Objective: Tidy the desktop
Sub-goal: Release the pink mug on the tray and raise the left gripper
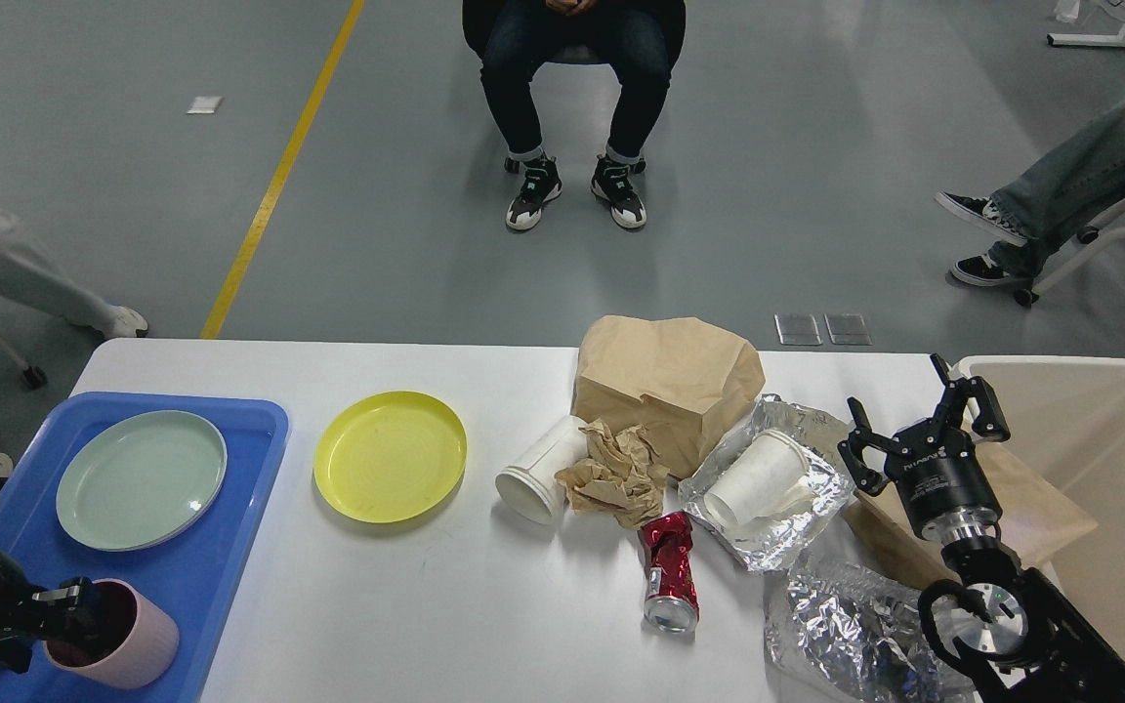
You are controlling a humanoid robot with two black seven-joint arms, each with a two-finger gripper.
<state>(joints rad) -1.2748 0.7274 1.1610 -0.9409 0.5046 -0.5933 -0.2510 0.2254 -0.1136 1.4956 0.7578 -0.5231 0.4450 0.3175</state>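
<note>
Right claw point(917, 420) hangs wide and empty at right of frame; left claw point(69, 610) at lower left clamps the pink cup's point(123, 635) rim on the blue tray point(230, 508). The white worktop point(406, 605) fills the lower half.

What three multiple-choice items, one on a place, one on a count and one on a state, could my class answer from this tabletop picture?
1. Where does the pale green plate lie?
A. in the blue tray
B. in the beige bin
C. on the floor

2. How many white paper cups are there?
A. one
B. two
C. four

3. What state is the red can in?
A. upright, intact
B. crushed, on its side
C. inside the paper bag

Key:
1 A: blue shows all round the plate.
2 B: one cup lies on the desktop, one cup on foil.
3 B: its body is crumpled.
</note>
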